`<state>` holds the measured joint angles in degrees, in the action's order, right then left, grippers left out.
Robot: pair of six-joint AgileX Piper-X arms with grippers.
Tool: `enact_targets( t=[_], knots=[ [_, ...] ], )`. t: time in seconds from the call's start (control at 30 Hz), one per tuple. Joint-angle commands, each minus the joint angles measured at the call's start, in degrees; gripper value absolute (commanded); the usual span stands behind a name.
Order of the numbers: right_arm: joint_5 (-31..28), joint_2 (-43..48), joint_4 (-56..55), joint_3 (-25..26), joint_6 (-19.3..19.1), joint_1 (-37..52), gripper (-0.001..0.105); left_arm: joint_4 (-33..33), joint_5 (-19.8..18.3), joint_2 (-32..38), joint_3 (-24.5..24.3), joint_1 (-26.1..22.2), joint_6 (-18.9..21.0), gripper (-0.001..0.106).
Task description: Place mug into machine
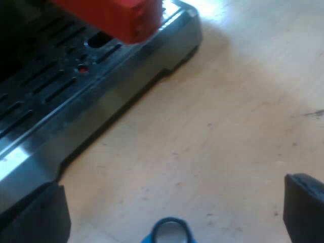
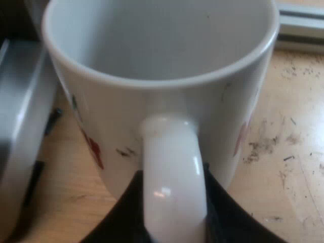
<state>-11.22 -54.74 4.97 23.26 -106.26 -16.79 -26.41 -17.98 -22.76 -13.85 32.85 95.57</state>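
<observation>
Legible text, brands, numbers: none. White ceramic mug point(image 2: 167, 96): the outer wall carries red printed patches point(image 2: 94, 148) with a dark green fleck just above them, and a paler pink patch point(image 2: 242, 135) on the far side of the handle. All lie on the wall's curve and are seen edge-on, so it cannot be told whether they are letters or a picture. Espresso machine's slotted metal drip tray point(image 1: 61, 96): one small red round dot point(image 1: 82, 69) set among the slots, a plain mark with no character on it. Red blocky handle end point(image 1: 119, 15) above the tray: plain faces, nothing readable.
</observation>
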Motion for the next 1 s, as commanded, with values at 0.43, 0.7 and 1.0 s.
enact_targets(
  t=[0.43,0.7,1.0],
  knots=[
    [-0.6,20.5,-16.2,1.9,0.0,-11.1,0.000,10.0,9.7,0.2,2.9,0.5,0.6,0.087],
    [-6.4,22.8,-20.5,3.9,7.8,-31.2,0.000,11.1,12.0,0.2,3.1,0.5,0.6,0.087],
    [-11.3,17.4,-17.9,3.9,12.2,-41.5,0.000,14.9,12.2,0.2,4.1,0.5,0.6,0.087]
  ],
)
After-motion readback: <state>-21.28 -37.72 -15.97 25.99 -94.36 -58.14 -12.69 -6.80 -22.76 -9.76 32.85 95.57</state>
